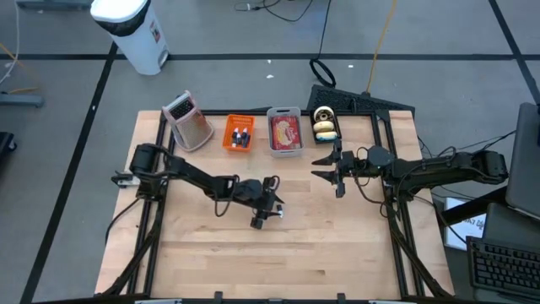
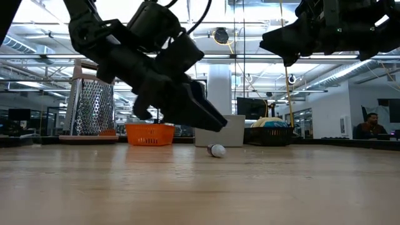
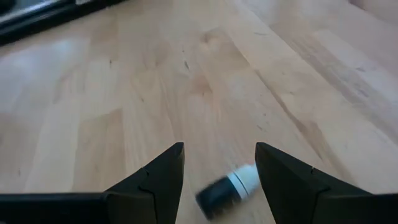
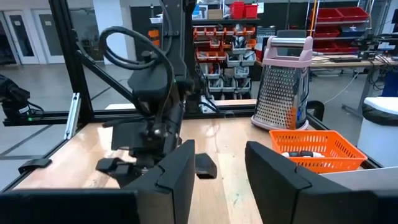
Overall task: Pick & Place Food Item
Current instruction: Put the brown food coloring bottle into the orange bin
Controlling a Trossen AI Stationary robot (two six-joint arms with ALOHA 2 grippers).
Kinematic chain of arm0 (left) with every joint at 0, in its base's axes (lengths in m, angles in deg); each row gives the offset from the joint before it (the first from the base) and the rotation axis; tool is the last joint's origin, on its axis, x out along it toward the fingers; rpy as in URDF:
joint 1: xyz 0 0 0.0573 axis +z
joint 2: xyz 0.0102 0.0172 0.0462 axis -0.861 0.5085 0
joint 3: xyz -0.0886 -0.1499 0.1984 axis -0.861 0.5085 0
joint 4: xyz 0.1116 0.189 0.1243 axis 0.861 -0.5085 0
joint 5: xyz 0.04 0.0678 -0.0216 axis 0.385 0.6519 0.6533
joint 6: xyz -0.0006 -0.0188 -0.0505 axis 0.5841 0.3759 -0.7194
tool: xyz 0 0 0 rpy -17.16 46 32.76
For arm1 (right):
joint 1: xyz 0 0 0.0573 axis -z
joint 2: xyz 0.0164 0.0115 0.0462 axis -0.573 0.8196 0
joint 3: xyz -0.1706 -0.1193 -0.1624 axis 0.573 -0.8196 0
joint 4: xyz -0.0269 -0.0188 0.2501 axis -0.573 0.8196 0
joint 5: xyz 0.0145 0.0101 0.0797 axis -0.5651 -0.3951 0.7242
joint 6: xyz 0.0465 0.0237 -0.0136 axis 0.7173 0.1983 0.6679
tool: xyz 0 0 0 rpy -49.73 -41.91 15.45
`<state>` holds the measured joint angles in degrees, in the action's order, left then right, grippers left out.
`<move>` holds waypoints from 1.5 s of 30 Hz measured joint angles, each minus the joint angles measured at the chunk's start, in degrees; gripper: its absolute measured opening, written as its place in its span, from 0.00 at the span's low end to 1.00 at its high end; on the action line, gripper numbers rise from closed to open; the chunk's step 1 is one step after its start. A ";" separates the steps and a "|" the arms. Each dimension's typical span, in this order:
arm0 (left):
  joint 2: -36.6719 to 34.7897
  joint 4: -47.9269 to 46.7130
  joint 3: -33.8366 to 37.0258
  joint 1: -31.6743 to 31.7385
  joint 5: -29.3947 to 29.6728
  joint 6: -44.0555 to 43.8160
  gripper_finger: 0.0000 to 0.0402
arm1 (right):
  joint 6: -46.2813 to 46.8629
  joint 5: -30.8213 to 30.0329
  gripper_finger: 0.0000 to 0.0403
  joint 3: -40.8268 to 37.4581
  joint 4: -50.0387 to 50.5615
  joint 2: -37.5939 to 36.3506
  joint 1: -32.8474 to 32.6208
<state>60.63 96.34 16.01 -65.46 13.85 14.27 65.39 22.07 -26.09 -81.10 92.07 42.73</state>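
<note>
A small dark item with a white end (image 3: 227, 190) lies on its side on the wooden table (image 1: 337, 245), near the middle; the low view shows it too (image 2: 216, 150). My left gripper (image 3: 219, 162) hangs open just above it, slanting down, one finger to each side of the item and touching nothing. In the high view this gripper (image 1: 266, 211) sits at the table's centre. My right gripper (image 1: 334, 171) is open and holds nothing, raised above the table right of centre and pointing toward the left arm.
Along the far edge stand a metal grater (image 1: 190, 121), an orange basket (image 1: 238, 133), a grey bin with a red item (image 1: 285, 132) and a dark tray with round food pieces (image 1: 325, 125). The near half of the table is bare wood.
</note>
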 joint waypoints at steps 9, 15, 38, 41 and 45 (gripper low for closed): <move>0.86 -0.94 -0.08 1.24 -0.40 2.40 0.50 | -0.17 0.02 0.32 0.00 0.50 -0.01 0.00; 0.94 -3.14 -0.06 2.07 -1.65 2.40 0.50 | -0.20 0.00 0.32 0.00 0.47 -0.02 0.00; 0.94 -3.31 -0.06 2.25 -4.87 5.09 0.50 | -0.72 -0.13 0.32 0.00 0.46 -0.02 0.00; 0.94 -3.30 -0.06 2.25 -4.85 5.13 0.50 | -1.09 -0.13 0.32 0.00 0.46 -0.02 -0.02; 0.94 -3.30 -0.06 2.29 -4.85 5.60 0.50 | -1.11 -0.13 0.32 0.00 0.46 -0.02 0.00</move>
<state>61.57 93.04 15.95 -63.17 9.00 19.87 64.28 21.94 -26.09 -80.64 92.05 42.73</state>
